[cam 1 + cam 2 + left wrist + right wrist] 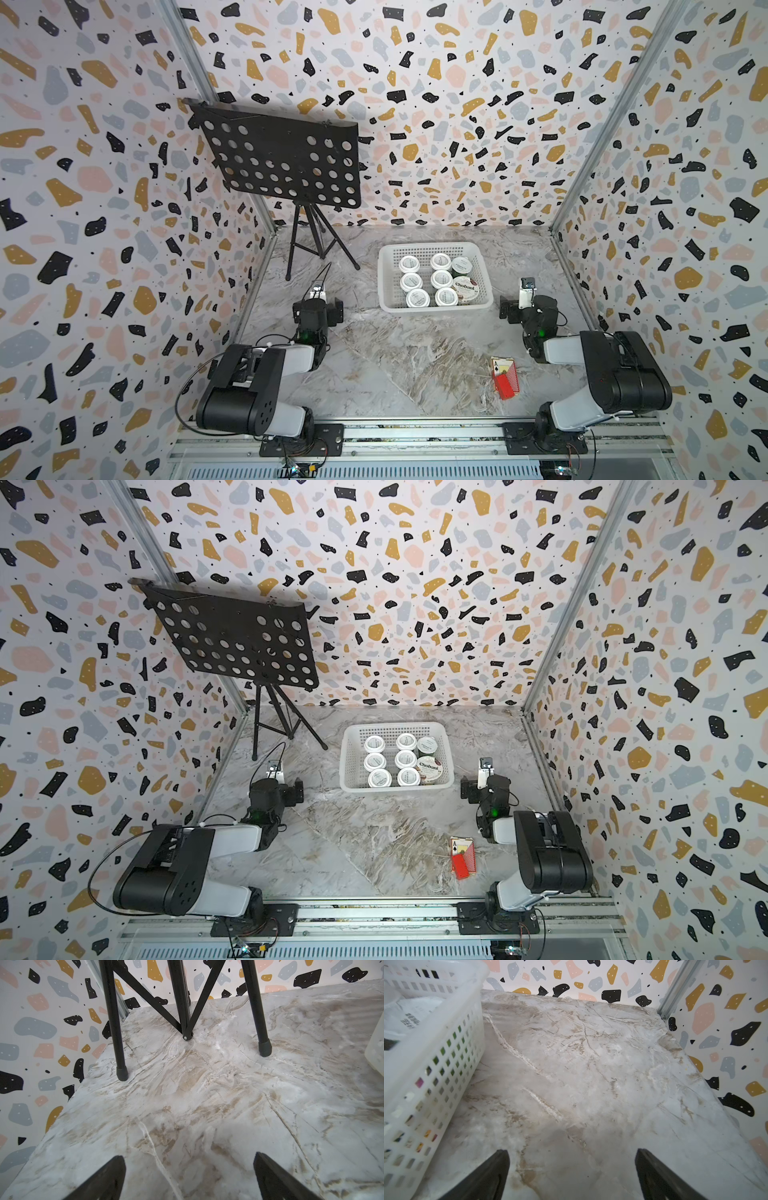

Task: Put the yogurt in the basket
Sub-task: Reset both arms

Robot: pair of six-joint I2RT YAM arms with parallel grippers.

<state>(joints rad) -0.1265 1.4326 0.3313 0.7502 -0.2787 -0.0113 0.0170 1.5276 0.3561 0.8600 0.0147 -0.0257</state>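
1. Yogurt (pixel 441 279): all eight cups sit in the basket (pixel 436 308), far centre of the table (pixel 415 365). Six white cups fill its left and middle, the green cup (pixel 461 266) is far right and the Chobani cup (pixel 466 287) near right. I see no cup left on the table, so I judge the task done.
2. Left gripper (pixel 189 1157): jaws wide apart, nothing between them, over bare table left of the basket.
3. Right gripper (pixel 571 1151): jaws wide apart, empty, just right of the basket and not touching it.
4. Risk: a swing left by my right arm would hit the basket's right wall. That could shove the basket and jostle the yogurt inside.
5. Risk: the cups are packed tight. I can't tell if the Chobani cup sits flat. Reaching in again with wide jaws could tip it or a neighbour.
6. Risk: the stand (pixel 286 162) has its legs just beyond my left gripper. Driving farther could clip a leg and rock the stand toward the basket.
7. Risk: the red card box (pixel 505 376) lies near right, close to my right arm. It is not yogurt, so grabbing it would be a wrong pick, and a low retreat could sweep it.
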